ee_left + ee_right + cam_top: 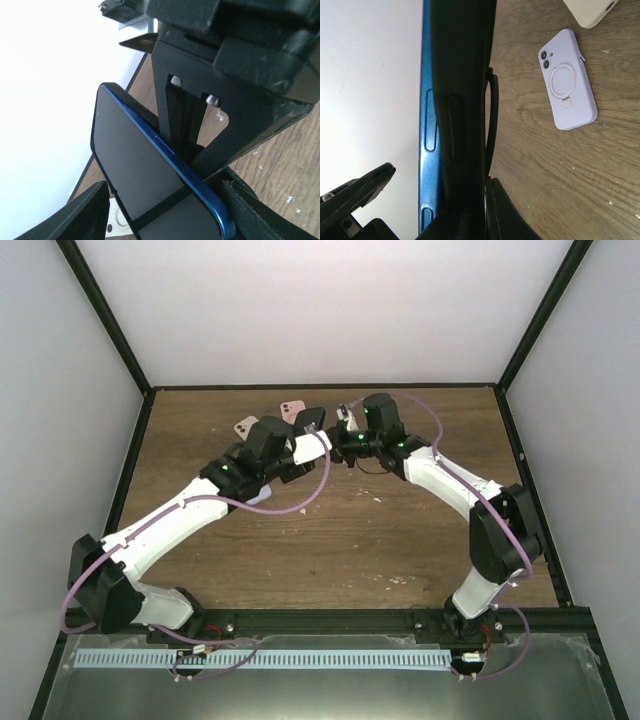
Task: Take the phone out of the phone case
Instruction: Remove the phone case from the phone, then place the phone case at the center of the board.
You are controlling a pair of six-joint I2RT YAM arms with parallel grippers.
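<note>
Hanging in the air over the back of the bench [400, 530], where the two arms meet, the phone [145, 170] is a blue handset with a dark screen, seen edge-on in the right wrist view with its side buttons bare. The black phone case [462, 100] runs right alongside that blue edge and touches it along its length. The raised button cover on the case sits beside the phone's buttons, not over them, so that side looks to have been peeled free. The right fingers [360, 190] are closed, and the case runs down between them, so it appears to be the case they hold. The left fingers [87, 212] stand wide, one on each side of the phone's width and close to its edges. A pale sliver shows between the nearer one and the glass, so they do not look clamped on it. By my reading the job is partly done: one long edge is loose, but phone and case are not apart, and how the far edge sits is hidden. Gripping the phone and drawing it clear remain. A lilac handset [567, 80] and a cream one [590, 12] lie on the bench, well apart from the work.
</note>
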